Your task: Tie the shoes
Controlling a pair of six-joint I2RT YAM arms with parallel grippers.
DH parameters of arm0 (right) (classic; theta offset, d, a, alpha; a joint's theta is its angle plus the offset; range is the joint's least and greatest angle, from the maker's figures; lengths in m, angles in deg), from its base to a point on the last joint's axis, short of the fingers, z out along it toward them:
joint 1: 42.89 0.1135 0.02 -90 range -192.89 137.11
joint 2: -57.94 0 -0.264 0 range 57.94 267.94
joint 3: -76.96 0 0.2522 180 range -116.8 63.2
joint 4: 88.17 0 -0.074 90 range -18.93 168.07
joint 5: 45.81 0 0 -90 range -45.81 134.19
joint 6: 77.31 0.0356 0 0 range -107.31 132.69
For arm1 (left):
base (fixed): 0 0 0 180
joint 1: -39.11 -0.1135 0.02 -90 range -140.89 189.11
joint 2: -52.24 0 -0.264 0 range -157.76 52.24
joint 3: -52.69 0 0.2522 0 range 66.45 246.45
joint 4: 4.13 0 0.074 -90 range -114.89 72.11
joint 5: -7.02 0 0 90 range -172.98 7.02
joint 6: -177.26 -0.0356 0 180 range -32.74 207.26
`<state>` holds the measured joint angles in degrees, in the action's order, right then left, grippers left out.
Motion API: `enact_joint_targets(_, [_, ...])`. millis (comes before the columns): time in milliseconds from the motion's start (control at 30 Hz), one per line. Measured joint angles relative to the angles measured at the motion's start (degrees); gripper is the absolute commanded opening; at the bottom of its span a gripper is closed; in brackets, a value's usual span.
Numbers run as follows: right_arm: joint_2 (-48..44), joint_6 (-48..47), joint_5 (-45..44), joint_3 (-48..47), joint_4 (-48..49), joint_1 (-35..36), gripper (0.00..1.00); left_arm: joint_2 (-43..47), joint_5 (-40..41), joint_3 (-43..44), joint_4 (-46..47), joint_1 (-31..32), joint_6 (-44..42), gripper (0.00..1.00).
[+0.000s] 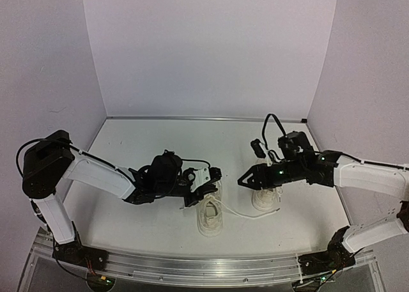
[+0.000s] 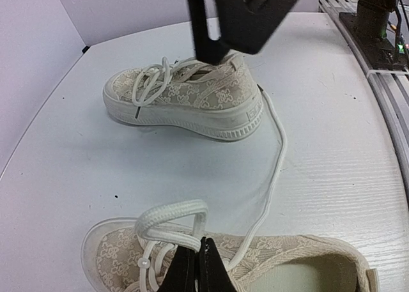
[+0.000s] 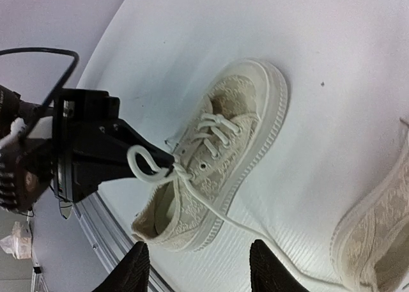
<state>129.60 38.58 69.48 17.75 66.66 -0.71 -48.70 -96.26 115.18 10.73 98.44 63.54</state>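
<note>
Left wrist view, bottom edge: left gripper (image 2: 195, 257) clenched on lace loop (image 2: 171, 213) of left shoe (image 2: 291, 250), loop raised off tongue, shoe cut by frame. Loose lace (image 2: 278, 148) from that shoe, curving over white table (image 2: 345, 177) up to heel of right shoe (image 2: 204, 94). Right shoe upright, side-on, toe to the left, laces in slack loops over tongue. Right gripper (image 2: 231, 36) just above its collar, contact not clear. Right wrist view: right gripper released, fingers (image 3: 137, 266) wide apart, nothing between. Beyond them, left shoe upright on table, toe pointing away, loop pinched at black fingertip beside collar. Edge of right shoe at lower right. Top external view: shoes side by side, apart, one under each gripper, loose lace lying across the gap.
</note>
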Motion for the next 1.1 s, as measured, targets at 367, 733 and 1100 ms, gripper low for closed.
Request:
enact_joint_targets(367, [-4.70,5.03,-11.18,10.21,-10.35,2.35,0.50,0.00,-0.02,0.00,1.42,0.00,0.15,0.00])
enact_joint_targets(733, [0.67,9.99,-20.03,10.43,-12.44,3.20,0.56,0.00,-0.02,0.00,1.41,0.00,0.17,0.00])
enact_joint_targets(1100, [5.18,17.87,-24.88,11.23,-9.88,3.20,0.65,-0.02,-0.04,0.00,1.44,0.00,0.17,0.00])
